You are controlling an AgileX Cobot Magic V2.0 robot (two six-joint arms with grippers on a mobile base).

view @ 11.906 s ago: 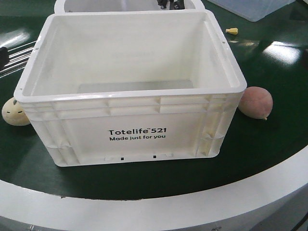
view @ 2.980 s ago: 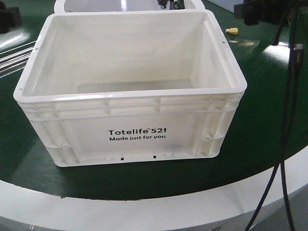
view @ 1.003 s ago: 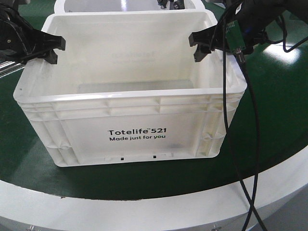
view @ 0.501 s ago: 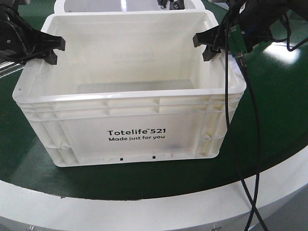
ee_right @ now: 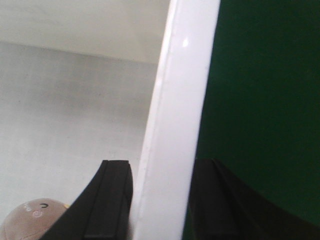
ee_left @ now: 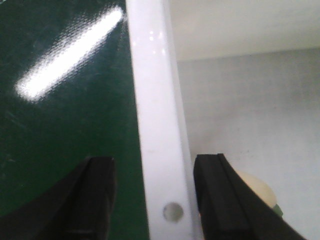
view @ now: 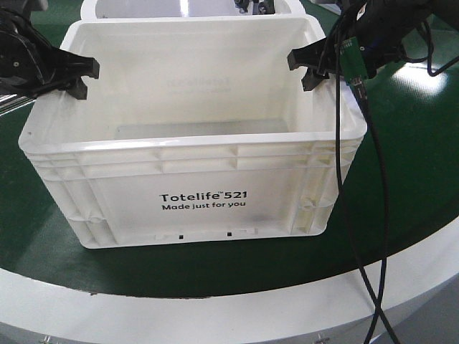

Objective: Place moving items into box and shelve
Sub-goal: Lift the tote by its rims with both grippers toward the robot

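**Both moving items gone from the table into the box**

Since the earliest front view, we log both round items off the table (view: pixel 409 179) and inside the box (view: pixel 204 201); both claws have come to its side rims.

- Box: white crate, black print "Totelife 521", upright on the green table.
- Pale cream item (ee_left: pixel 256 188): on the box floor, just beside the inner finger (ee_left: pixel 222 200) of the left claw (view: pixel 82 80).
- Reddish-brown item (ee_right: pixel 30 220): on the box floor, near the right wall. The front wall hides both items in the front view.
- Left claw: astride the left rim, jaws parted; green table shows between the rim and the outer finger (ee_left: pixel 95 200).
- Right claw (view: pixel 301 72): astride the right rim, inner finger (ee_right: pixel 112 200) and outer finger (ee_right: pixel 215 200) close against it. It pinches the rim.
- Black cable (view: pixel 380 215): hangs from the right arm across the table edge.
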